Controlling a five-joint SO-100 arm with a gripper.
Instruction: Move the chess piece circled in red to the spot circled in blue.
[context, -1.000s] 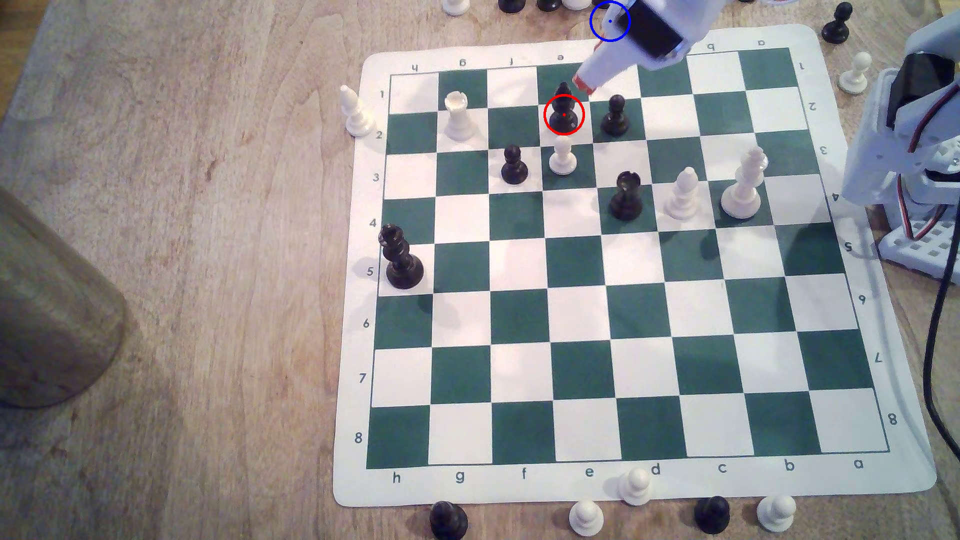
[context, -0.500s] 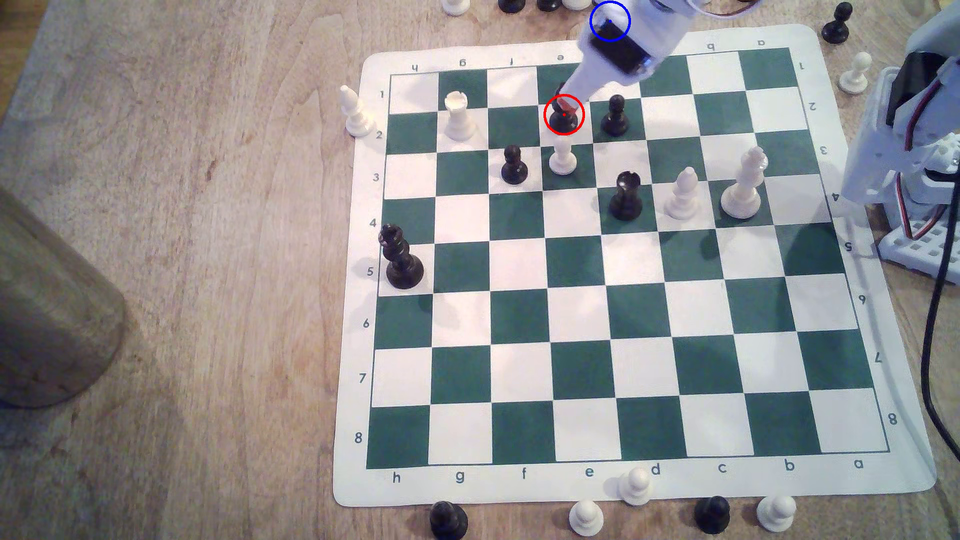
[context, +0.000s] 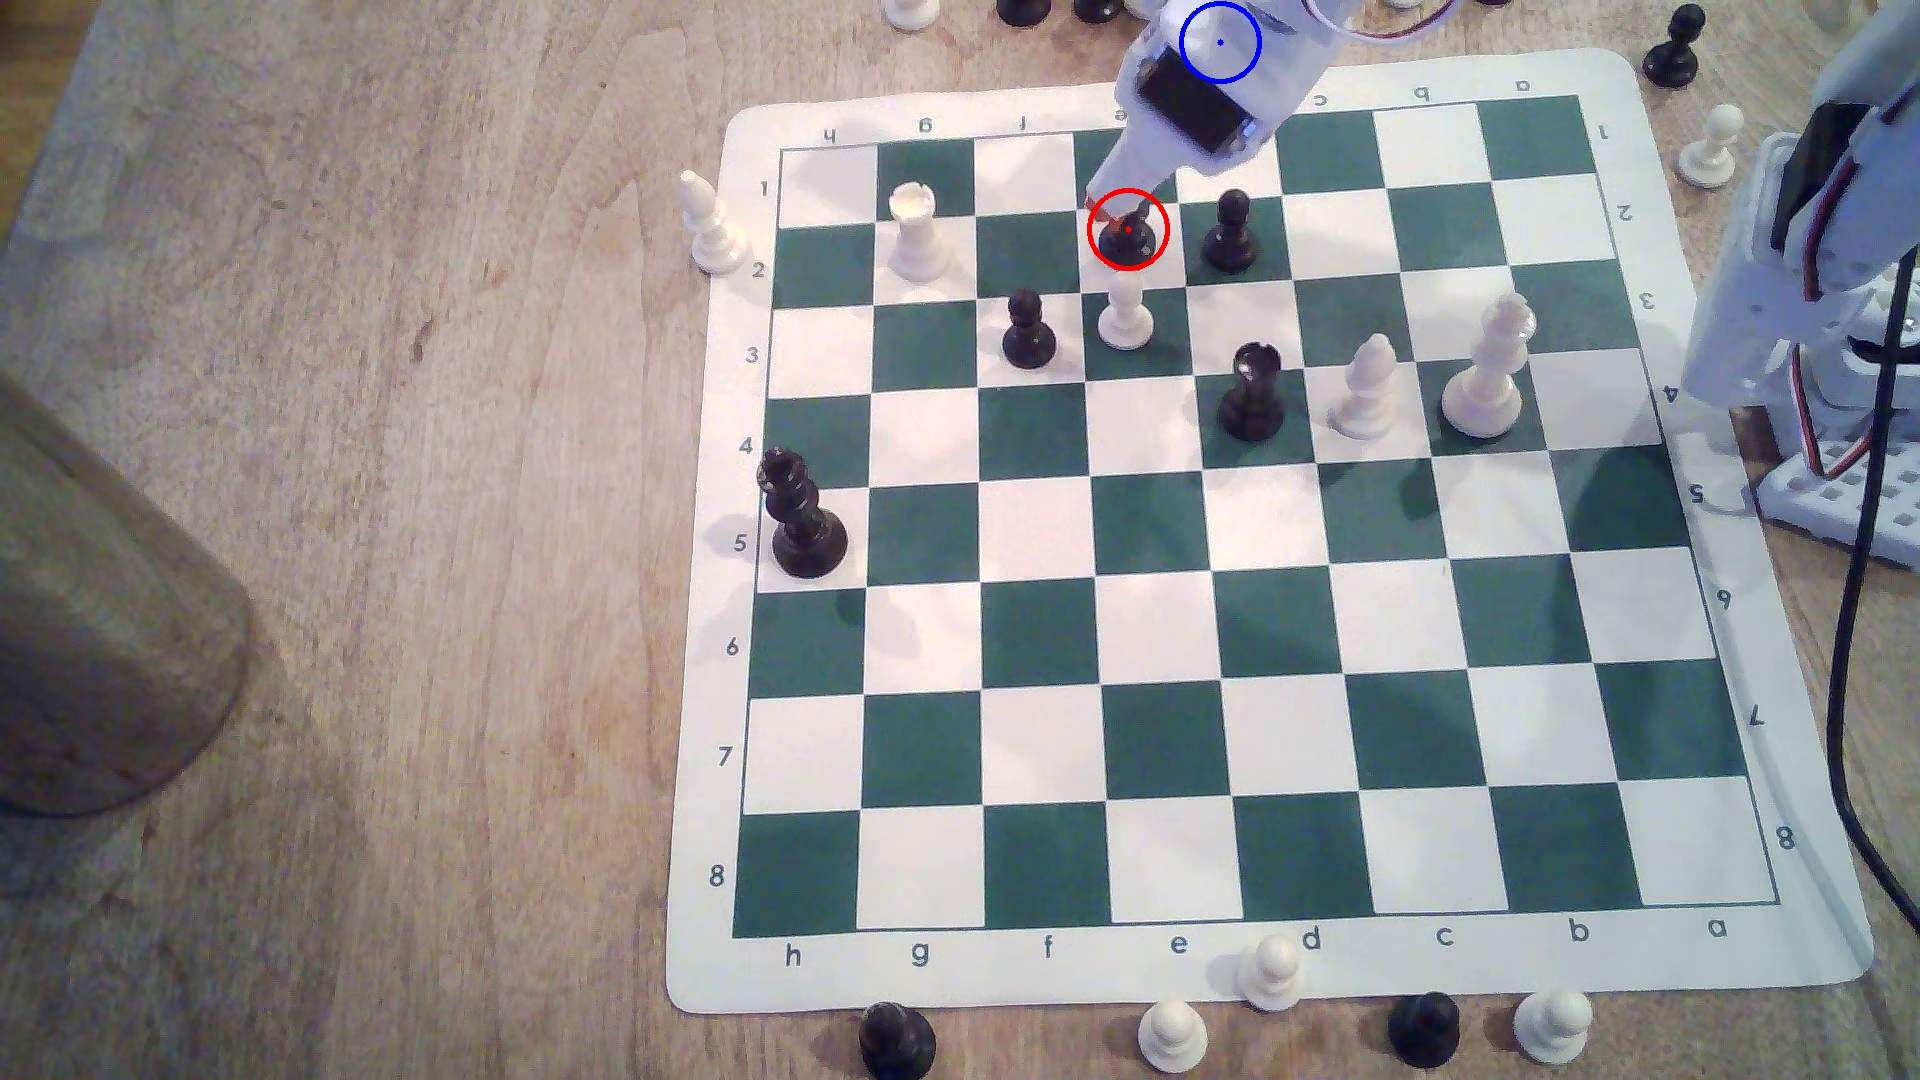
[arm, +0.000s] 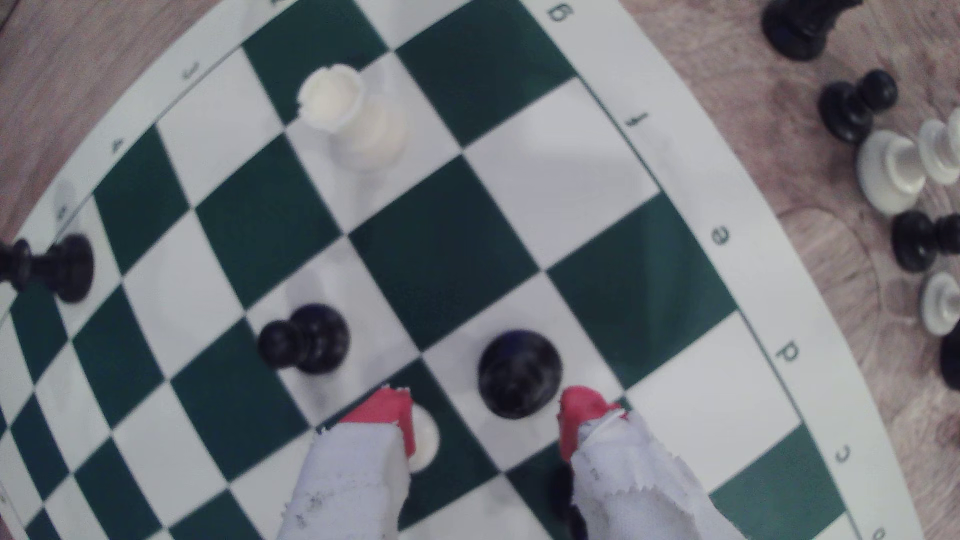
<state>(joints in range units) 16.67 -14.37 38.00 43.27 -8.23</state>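
The black bishop (context: 1128, 237) stands upright on a white square of the chessboard (context: 1704, 665), in the e column on the second row, inside the red ring; in the wrist view the same bishop (arm: 519, 375) is seen from above, its round base sitting between the two red-tipped fingers (arm: 387, 410) but a little ahead of them, with a gap on either side, so nothing is gripped. The gripper (arm: 483, 415) is partly open, wider than the bishop's base; in the exterior view the gripper (context: 1117, 213) hangs just over the top of the piece, its white body slanting up toward the far edge of the board. The blue ring (context: 1220, 42) lies beyond that far edge, and the arm's white housing sits under it, hiding the wood there. A white pawn (context: 1125, 317) stands on the green square next to the bishop on the near side; a black pawn (context: 1231, 234) stands one square toward the exterior view's right; another black pawn (context: 1029, 330) sits diagonally toward the exterior view's left; a white rook (context: 914, 234) stands two columns toward the exterior view's left. Spare black and white pieces (arm: 893, 171) lie on the wooden table (context: 364, 519) off the far edge.
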